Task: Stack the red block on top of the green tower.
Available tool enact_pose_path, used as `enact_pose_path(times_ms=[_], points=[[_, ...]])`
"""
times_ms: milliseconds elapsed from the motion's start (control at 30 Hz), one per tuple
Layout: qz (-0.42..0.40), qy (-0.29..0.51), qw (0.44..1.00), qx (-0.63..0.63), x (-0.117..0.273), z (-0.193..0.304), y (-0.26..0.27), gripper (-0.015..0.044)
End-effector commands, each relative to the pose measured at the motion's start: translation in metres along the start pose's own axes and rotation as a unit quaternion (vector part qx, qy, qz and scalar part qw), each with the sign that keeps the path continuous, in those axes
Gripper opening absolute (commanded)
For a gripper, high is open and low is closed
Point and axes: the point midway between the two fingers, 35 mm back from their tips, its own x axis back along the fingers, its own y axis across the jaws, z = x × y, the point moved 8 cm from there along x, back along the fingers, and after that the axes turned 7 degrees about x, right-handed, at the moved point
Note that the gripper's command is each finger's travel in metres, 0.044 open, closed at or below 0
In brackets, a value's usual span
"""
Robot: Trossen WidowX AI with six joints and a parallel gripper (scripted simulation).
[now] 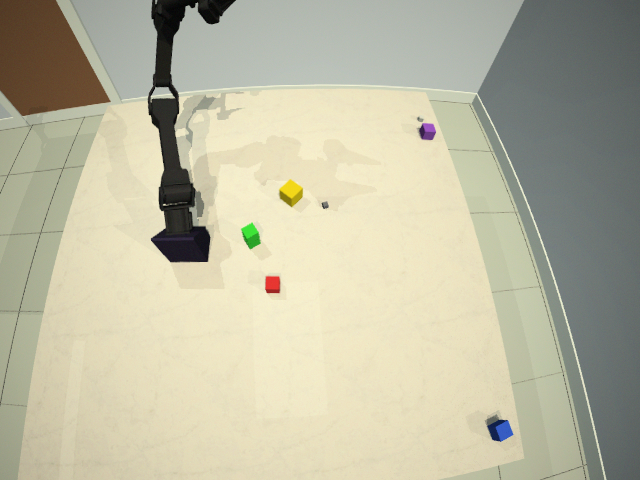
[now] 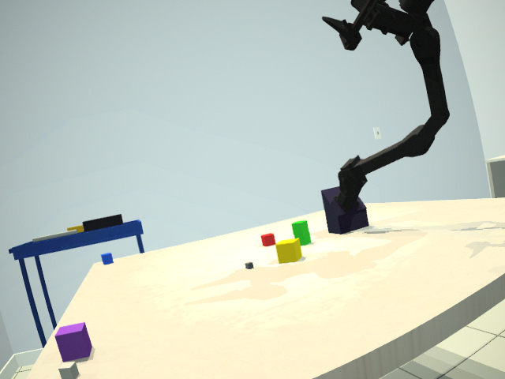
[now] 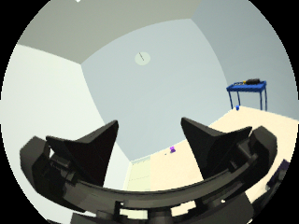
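The red block lies on the table top, a short way from the green tower and not touching it. The green tower stands upright near the arm's base, two green blocks high, with nothing on top. My gripper is open and empty, its fingers wide apart in the wrist view. It is high above the table and far from both the red block and the tower. The exterior view shows only part of it at the top edge. The wrist view shows neither red nor green blocks.
A yellow block stands near the tower, with a small dark cube beyond it. A purple block and a blue block lie near table edges.
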Motion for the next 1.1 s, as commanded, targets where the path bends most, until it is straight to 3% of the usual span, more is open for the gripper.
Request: enact_pose_path(times_ms=[0,500,767,1067], points=[[0.001,0.000,1.000,0.000,-0.001,-0.001,-0.001,0.0426],[0.116,0.078,0.989,0.053,-0.100,-0.048,-0.114,0.0440],[0.194,0.171,0.961,0.097,-0.154,-0.051,-0.208,0.0440],[0.257,0.303,0.905,0.150,-0.190,-0.032,-0.320,0.0440]])
